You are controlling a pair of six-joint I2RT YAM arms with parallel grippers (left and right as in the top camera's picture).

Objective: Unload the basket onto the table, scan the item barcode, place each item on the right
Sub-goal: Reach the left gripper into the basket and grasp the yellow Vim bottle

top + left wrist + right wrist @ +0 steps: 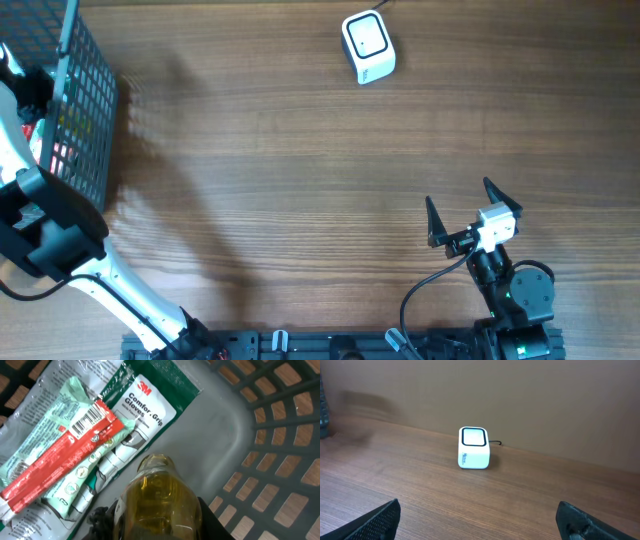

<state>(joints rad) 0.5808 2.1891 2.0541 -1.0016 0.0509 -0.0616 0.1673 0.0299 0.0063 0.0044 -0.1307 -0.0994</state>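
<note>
Our left claw point(157, 516) sits at the bottom centre of the wrist view, deep in the wire basket point(90, 90) at the upper left of the overhead view. Its dark fingers point(102, 516) lie against both flanks of a small bottle point(157, 492) of yellow liquid, so we read it as clamped on the bottle. We take this bottle as the item to scan.

Above and left of the bottle lie a glove packet point(150, 405), a red packet point(65, 455) with a barcode showing, and a pale green packet point(65, 412) beneath it.

We judge the bottle stiff and smooth. Filled with liquid, it is likely heavier than the packets, and the round wall could slip or twist between flat pads. Glass or plastic, we cannot tell, so we treat it as breakable. A hold across the broad middle of the body seems safest. No barcode shows on the bottle from here.

Our right claw point(458, 195) rests wide open and empty at the lower right. The white scanner point(368, 47) stands on the table point(300, 180) at the top, well apart from the basket.
</note>
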